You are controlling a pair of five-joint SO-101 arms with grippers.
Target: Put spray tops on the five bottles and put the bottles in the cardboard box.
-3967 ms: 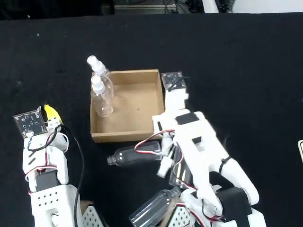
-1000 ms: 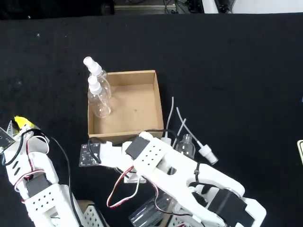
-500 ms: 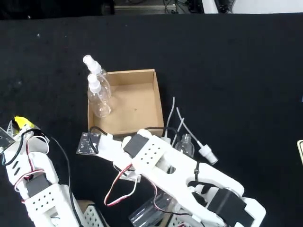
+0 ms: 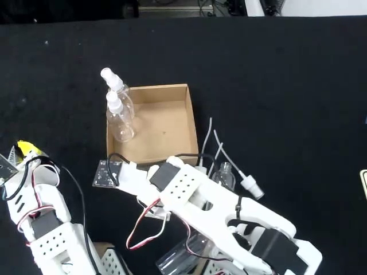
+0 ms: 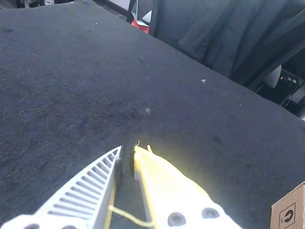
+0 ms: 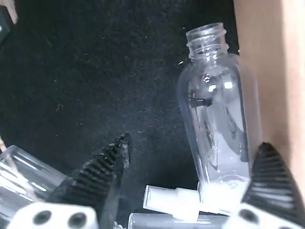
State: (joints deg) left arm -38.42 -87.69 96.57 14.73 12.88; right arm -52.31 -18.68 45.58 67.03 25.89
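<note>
— How does the right gripper stand?
— Spread wide and holding nothing. Its black jaws sit either side of an uncapped clear plastic bottle lying just beside the brown cardboard box. The left gripper is closed to a sliver, empty, over the black table.
— Risks?
— A jaw could catch the box wall and shove it, or the round bottle could roll off. A white spray top also crowds its base.
— Changes?
— The right arm has swung from the box's right side to its front.
</note>
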